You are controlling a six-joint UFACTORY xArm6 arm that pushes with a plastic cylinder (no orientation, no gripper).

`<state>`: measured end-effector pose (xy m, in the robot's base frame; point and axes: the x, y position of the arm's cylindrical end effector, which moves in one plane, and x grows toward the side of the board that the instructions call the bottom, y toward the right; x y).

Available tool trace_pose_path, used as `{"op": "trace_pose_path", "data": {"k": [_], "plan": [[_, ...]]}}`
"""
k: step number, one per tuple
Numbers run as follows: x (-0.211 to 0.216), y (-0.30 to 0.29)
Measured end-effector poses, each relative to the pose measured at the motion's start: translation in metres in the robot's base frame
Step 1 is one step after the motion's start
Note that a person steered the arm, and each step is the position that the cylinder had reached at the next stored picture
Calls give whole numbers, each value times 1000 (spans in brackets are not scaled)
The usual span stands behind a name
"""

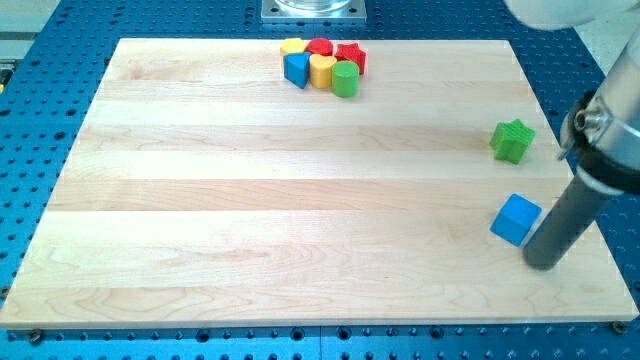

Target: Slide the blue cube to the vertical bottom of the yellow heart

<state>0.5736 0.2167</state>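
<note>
The blue cube (pixel 516 220) lies near the view's right edge of the wooden board (pixel 250 200), low down. My tip (pixel 543 263) stands just to the right of and below the cube, almost touching its lower right side. The yellow heart (pixel 321 70) sits far away at the view's top, in the middle of a tight cluster of blocks.
The cluster around the heart holds a yellow block (pixel 292 46), a red round block (pixel 319 46), a red star (pixel 351 56), a blue triangular block (pixel 296 69) and a green cylinder (pixel 345 79). A green star (pixel 512 140) lies above the blue cube. The board's right edge is close to my tip.
</note>
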Motion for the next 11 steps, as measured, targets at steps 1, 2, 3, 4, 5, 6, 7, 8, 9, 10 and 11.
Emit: {"op": "trace_pose_path", "data": {"k": [1, 2, 3, 4, 5, 6, 7, 8, 9, 10, 11], "plan": [[16, -34], [9, -38], [19, -35], [35, 16], [35, 19], [19, 19], [-33, 19], [-39, 19], [-56, 7], [-56, -33], [-63, -90]]}}
